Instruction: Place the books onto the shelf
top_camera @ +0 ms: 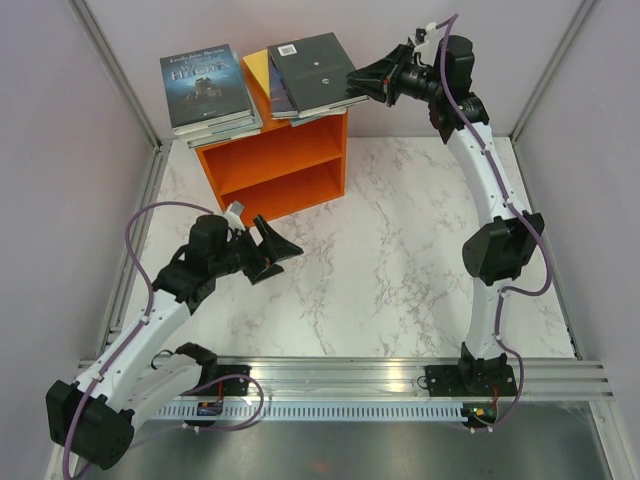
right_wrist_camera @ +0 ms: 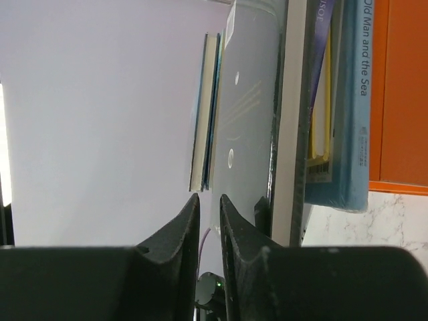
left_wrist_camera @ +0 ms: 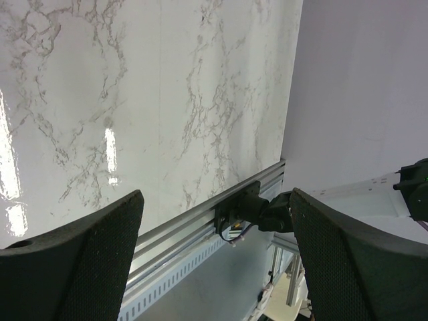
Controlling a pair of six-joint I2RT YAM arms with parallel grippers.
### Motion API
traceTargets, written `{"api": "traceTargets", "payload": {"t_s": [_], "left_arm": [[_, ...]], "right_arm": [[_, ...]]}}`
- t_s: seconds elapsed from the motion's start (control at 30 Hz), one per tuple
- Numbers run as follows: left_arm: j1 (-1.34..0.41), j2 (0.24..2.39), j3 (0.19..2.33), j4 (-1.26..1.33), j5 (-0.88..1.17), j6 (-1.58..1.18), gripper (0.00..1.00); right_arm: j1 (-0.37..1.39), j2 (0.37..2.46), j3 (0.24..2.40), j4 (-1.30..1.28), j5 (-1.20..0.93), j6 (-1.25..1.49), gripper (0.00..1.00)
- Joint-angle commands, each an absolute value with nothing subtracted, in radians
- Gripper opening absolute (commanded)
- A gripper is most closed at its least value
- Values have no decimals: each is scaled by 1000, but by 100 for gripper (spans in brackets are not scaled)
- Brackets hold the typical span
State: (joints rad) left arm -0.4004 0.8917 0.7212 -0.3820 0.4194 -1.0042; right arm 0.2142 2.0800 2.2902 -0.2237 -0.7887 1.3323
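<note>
The right end effector [top_camera: 356,78] is seen raised to the level of the shelf's top, at the right edge of the right stack [top_camera: 315,72] of books. In the right wrist view its fingers [right_wrist_camera: 235,234] are drawn nearly together [right_wrist_camera: 208,197], with only a narrow slit between them and nothing seen in it. They lie just above the grey cover of the top book [right_wrist_camera: 247,114]. Whether that cover is touched cannot be told.

Beneath it, thin paperbacks are shown edge-on: a purple one, a yellow one, and a pale blue book [right_wrist_camera: 358,100] whose spine reads "Old Man and the Sea". From above, the top book is seen as dark grey with a white barcode label at one corner, and the stack overhangs the shelf's right side.

A second pile, the left stack [top_camera: 207,88], is laid flat on the shelf's left rear corner. Its uppermost cover is dark blue-grey with pale lettering.

The shelf [top_camera: 275,160] is a bright orange box with an open front, divided by one middle board into two compartments. It is set toward the back of the white marbled desk [top_camera: 400,280].

The left end effector [top_camera: 275,252] is held spread wide [left_wrist_camera: 215,195] with nothing in it, above the desk in front of the shelf and well apart from the books.
</note>
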Motion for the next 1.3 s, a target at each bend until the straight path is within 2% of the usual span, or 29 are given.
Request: {"api": "traceTargets", "payload": {"t_s": [0.0,0.13,0.27,0.4,0.57,0.63,0.67,0.73,0.77,0.87,1.07,1.27], "left_arm": [[-394,893,756,-333,410,-966,91],[-390,893,753,-334,413,-963,91],[-385,896,755,-334,414,-959,91],[-382,931,764,-319,429,-957,91],[-380,954,781,-304,449,-954,91],[-379,956,782,-304,459,-954,91],[-377,956,782,-302,460,-954,91],[-377,951,781,-304,466,-954,91],[-376,950,778,-302,468,-954,91],[-374,948,775,-307,477,-951,91],[-365,937,773,-333,482,-936,91],[-362,925,765,-345,483,-934,91]], "right_arm": [[213,2109,2348,-175,-772,1353,22],[190,2089,2340,-48,-756,1409,23],[129,2074,2312,226,-739,1561,24],[97,2066,2303,308,-707,1611,26],[92,2034,2085,533,-624,1658,26],[94,2039,1972,631,-563,1740,23],[95,2048,1929,807,-534,1802,19],[106,2119,1867,995,-470,1996,16],[120,2155,1867,1163,-401,2052,10],[159,2275,1887,1381,-258,2198,3],[216,2379,1890,1551,-115,2272,0],[253,2411,1899,1581,-58,2260,0]]}}
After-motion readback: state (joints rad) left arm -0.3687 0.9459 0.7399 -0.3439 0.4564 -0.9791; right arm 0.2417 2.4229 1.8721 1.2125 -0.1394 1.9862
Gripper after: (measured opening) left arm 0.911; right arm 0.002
